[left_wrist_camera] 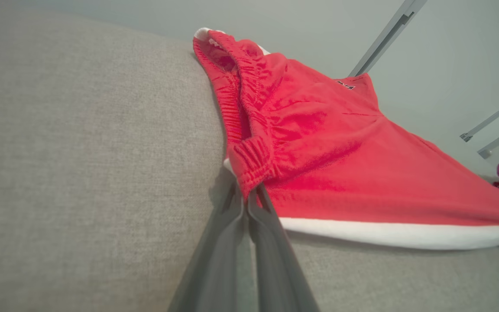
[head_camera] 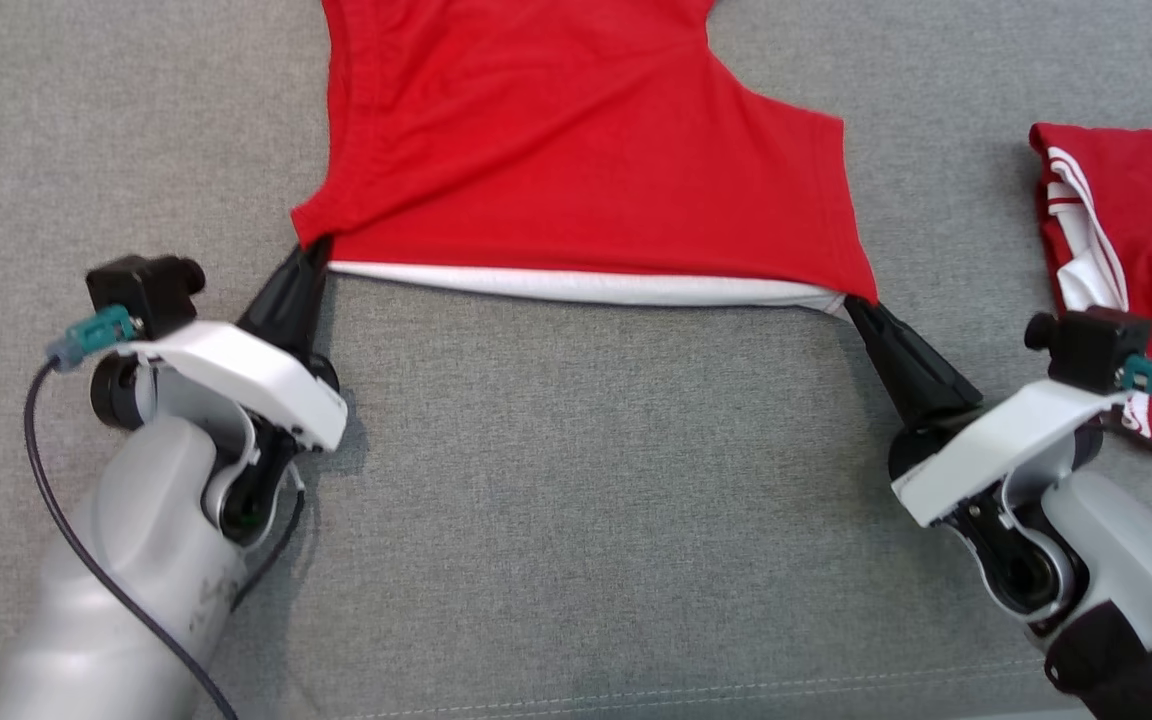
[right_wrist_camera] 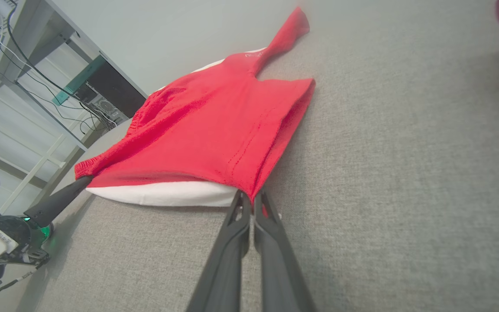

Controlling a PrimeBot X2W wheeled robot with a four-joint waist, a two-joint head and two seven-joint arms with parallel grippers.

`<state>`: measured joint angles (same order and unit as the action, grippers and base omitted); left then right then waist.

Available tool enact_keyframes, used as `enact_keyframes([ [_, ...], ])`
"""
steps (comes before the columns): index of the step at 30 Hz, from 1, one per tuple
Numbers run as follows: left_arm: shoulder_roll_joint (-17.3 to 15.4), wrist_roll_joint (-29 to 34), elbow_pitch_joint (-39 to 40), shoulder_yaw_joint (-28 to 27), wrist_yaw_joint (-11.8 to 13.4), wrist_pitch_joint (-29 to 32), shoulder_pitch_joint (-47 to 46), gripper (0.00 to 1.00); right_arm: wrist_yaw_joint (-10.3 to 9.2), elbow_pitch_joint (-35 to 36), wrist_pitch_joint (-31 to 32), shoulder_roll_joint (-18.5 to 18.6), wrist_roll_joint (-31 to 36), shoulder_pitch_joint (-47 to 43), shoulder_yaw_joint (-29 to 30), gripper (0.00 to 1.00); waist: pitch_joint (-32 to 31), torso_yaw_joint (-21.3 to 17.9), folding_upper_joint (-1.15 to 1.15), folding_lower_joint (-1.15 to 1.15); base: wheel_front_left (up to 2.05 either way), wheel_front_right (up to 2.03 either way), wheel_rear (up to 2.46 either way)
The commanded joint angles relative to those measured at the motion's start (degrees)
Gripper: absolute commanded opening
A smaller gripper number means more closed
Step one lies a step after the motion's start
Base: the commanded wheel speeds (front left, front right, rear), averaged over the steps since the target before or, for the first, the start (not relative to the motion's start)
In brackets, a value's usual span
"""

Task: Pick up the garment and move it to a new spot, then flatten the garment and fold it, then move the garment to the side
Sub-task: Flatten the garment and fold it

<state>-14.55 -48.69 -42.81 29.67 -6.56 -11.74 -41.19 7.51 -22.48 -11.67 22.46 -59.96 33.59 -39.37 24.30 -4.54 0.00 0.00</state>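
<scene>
I have both grippers pinched tight on the near edge of the garment (head_camera: 576,150), which lies spread on the grey cushion (head_camera: 576,500) ahead of me. My left gripper (head_camera: 313,247) nips the gathered waistband corner and my right gripper (head_camera: 854,304) the leg-hem corner. Set well apart like this, they draw that edge taut, so its white band runs straight, which I judge a hold for flattening. Another red garment (head_camera: 1136,200) lies apart at my right

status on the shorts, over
Left gripper, right gripper shut on near corners of shorts. Shorts stretched between them. Other red garment apart, at right.
</scene>
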Motion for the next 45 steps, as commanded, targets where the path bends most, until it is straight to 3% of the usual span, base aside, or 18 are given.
enact_keyframes([
  [1, -2.9, 0.6, 1.2, -1.3, 0.2, -0.6, 1.7, 0.00, -0.02, 1.8, -1.2, 1.7, -0.7, -3.0, 0.5, 0.00, -0.9, -0.3, 0.00, 0.00, 0.00, 0.00, 0.00],
  [6, -4.2, 1.9, 8.6, -0.9, 3.1, -1.8, 8.7, 0.00, -0.02, 7.3, -2.5, 2.9, -0.3, -10.4, 3.3, 0.00, -4.0, -0.4, 0.00, 0.00, 0.00, 0.00, 0.00],
  [15, -7.5, 0.6, 27.6, -1.9, 14.0, 0.1, 28.0, 0.00, -0.02, 12.5, -0.1, 2.9, 3.3, -27.2, 10.3, 0.00, -10.6, 0.9, 0.00, 0.00, 0.00, 0.00, 0.00],
  [21, -8.0, -1.1, 33.8, -1.8, 17.2, 1.9, 34.9, 0.00, -0.02, 14.2, 4.4, 0.0, 8.6, -33.7, 15.0, 0.00, -12.5, 1.9, 0.00, 0.00, 0.00, 0.00, 0.00],
  [22, -7.8, -1.3, 34.2, -1.7, 17.4, 1.9, 35.3, 0.00, -0.02, 14.7, 4.7, -0.7, 9.8, -34.2, 15.8, 0.09, -12.6, 2.1, 0.00, 0.00, 0.00, 0.00, 0.00],
  [23, -7.6, -1.6, 34.4, -1.6, 17.6, 2.3, 35.5, 0.21, -0.02, 14.9, 5.4, -1.6, 10.4, -34.8, 16.7, 0.45, -12.8, 2.3, 0.00, 0.00, 0.00, 0.00, 0.00],
  [24, -7.6, -1.6, 34.4, -1.6, 17.6, 2.3, 35.5, 0.21, -0.02, 14.9, 5.4, -1.6, 10.4, -34.8, 16.7, 0.45, -12.8, 2.3, 0.00, 0.00, 0.00, 0.00, 0.00],
  [25, -7.5, -1.6, 34.5, -1.2, 17.7, 2.8, 35.6, 1.00, -0.02, 15.4, 6.1, -2.3, 11.1, -35.1, 17.1, 0.97, -13.0, 2.4, 0.00, 0.00, 0.00, 0.00, 0.00],
  [32, -7.3, -0.5, 35.5, -2.0, 17.7, 0.2, 34.7, 1.00, -0.02, 20.5, 6.7, -4.9, 16.7, -36.4, 22.2, 1.00, -14.2, 2.7, 0.00, 0.00, 0.00, 0.00, 0.00],
  [37, -10.2, 6.9, 38.9, -3.2, 20.9, -1.9, 30.1, 1.00, -0.02, 24.4, 1.6, -5.6, 25.9, -35.1, 28.5, 1.00, -14.8, 3.5, 0.00, 0.00, 0.00, 0.00, 0.00],
  [45, -14.6, 17.0, 46.6, -5.6, 26.5, -2.9, 26.0, 1.00, -0.02, 27.2, -2.4, -10.3, 45.7, -29.9, 34.1, 1.00, -17.4, 3.1, 0.00, 0.00, 0.00, 0.00, 0.00],
])
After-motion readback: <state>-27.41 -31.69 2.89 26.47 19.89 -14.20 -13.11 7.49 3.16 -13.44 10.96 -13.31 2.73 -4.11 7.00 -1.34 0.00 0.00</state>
